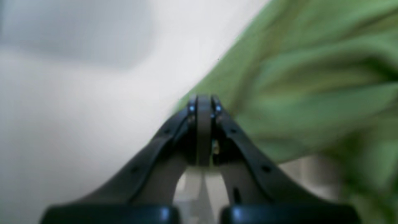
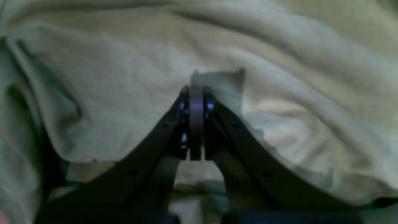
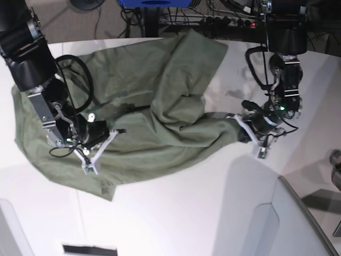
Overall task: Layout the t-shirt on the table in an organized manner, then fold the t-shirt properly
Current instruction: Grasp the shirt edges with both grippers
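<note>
The t-shirt (image 3: 160,106) is still bunched and wrinkled across the table (image 3: 176,213), pinched on its body by the closed right gripper (image 3: 113,132), so flattening and folding remain undone.

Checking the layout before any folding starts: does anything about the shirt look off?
Yes. The olive-green cotton t-shirt lies bunched and twisted across the white tabletop, with deep creases through its middle rather than spread flat. The left gripper is shut on nothing at its edge, and the right gripper is closed over the cloth.
</note>
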`<state>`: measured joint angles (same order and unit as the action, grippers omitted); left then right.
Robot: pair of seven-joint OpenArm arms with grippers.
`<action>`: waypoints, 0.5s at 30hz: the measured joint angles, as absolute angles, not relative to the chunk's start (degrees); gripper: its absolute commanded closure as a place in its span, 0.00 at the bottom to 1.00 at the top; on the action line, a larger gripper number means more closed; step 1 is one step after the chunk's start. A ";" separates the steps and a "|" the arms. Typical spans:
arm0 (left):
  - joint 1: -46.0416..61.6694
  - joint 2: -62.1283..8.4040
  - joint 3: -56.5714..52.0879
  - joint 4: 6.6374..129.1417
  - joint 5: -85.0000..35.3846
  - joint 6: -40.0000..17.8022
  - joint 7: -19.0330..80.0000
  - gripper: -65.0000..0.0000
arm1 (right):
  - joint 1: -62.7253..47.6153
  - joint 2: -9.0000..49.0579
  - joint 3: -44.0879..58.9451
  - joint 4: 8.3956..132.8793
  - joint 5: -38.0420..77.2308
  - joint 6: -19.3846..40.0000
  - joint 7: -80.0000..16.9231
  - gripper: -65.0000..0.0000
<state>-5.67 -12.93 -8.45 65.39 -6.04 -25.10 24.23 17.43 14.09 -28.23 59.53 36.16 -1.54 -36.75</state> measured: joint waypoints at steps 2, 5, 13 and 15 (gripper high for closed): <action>-7.27 -13.52 -8.54 61.17 -5.93 -25.10 24.49 1.00 | 17.43 13.87 -28.23 59.55 36.14 -1.61 -36.58 0.99; -9.82 -12.32 -8.10 55.92 -6.17 -25.39 19.40 1.00 | 17.41 13.76 -28.36 59.61 36.23 -1.45 -36.69 0.99; -11.94 -11.46 -8.05 51.66 -6.13 -25.41 17.23 1.00 | 16.60 13.72 -28.45 59.64 36.25 -1.45 -36.69 0.99; -12.43 -11.33 -8.08 49.15 -6.39 -25.45 15.88 1.00 | 16.51 13.85 -28.42 59.64 36.21 -1.52 -36.69 0.99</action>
